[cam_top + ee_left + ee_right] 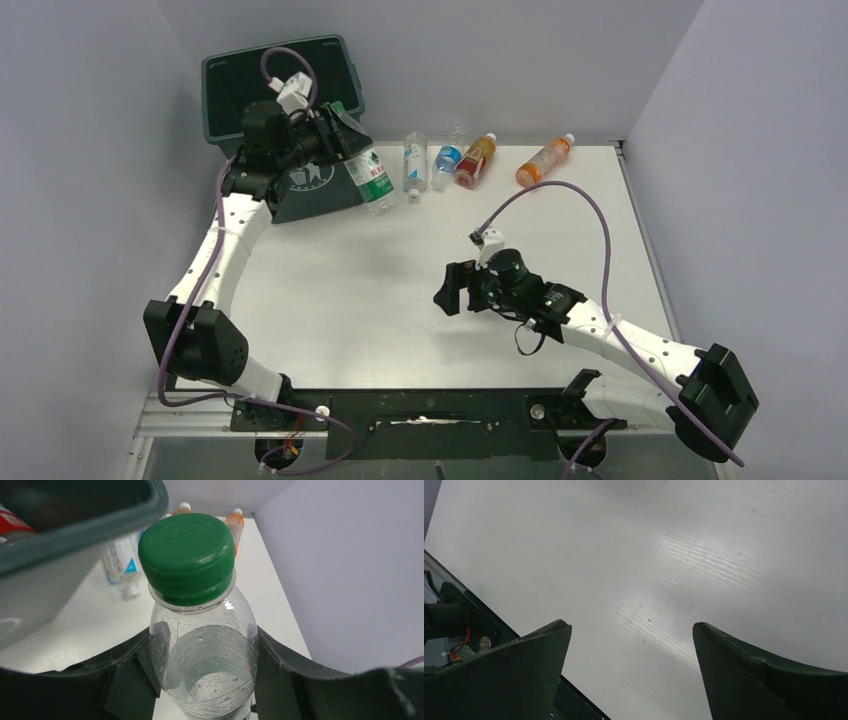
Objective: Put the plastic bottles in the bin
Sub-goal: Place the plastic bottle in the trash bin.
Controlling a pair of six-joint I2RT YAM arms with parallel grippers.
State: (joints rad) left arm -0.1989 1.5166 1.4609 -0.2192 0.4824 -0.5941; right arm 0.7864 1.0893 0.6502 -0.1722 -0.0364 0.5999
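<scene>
My left gripper (350, 142) is shut on a clear bottle with a green cap and green label (372, 180), held in the air at the right front corner of the dark green bin (222, 110). In the left wrist view the green cap (187, 555) faces the camera, the gripper (204, 647) clasps the bottle's body, and the bin's rim (75, 527) is at upper left. A red-labelled bottle (12, 525) lies inside the bin. Several bottles lie at the table's far edge: a white-labelled one (414, 165), a blue-labelled one (447, 163), a red-orange one (476, 160), an orange one (545, 160). My right gripper (452, 288) (631, 630) is open and empty above the table's middle.
Grey walls enclose the table on the left, back and right. The white table (380, 290) runs from the bin to the right wall. The black mounting rail (420, 410) with both arm bases is at the near edge, also seen in the right wrist view (454, 620).
</scene>
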